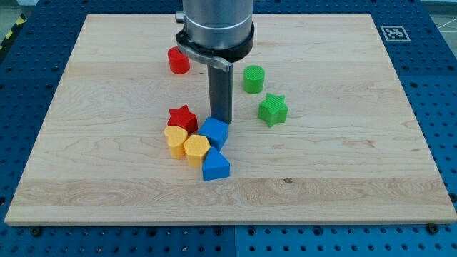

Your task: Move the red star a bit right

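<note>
The red star (183, 117) lies on the wooden board (343, 157) left of centre, at the top of a tight cluster. My tip (221, 120) stands just to the star's right, right behind the blue cube (213, 132). The rod is dark and upright under the grey arm body (214, 25). Whether the tip touches the star or the cube cannot be told. Below the star sit a yellow heart-like block (176, 140) and a yellow hexagon (196, 148). A blue triangle (215, 165) lies at the cluster's bottom.
A red cylinder (178, 61) stands at the upper left of the arm. A green cylinder (253, 78) and a green star (273, 109) lie to the right of the tip. A blue perforated table surrounds the board.
</note>
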You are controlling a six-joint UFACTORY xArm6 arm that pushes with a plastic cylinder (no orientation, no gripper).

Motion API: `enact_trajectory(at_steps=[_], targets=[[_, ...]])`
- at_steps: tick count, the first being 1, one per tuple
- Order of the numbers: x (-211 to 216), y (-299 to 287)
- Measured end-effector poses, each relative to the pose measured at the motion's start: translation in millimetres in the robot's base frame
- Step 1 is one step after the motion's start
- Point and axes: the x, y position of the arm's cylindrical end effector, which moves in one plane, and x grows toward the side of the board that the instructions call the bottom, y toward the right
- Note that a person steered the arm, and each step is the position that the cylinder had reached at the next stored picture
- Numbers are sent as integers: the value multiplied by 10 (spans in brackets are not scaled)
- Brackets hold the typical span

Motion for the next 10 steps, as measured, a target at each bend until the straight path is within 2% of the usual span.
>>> enact_trajectory(at_steps=[2,3,4,5,8,9,10], targets=[[72,-7],[-21,24],[-488,-23],[-690,-230],[-694,-1050],[-594,-1199],[-289,-1199]])
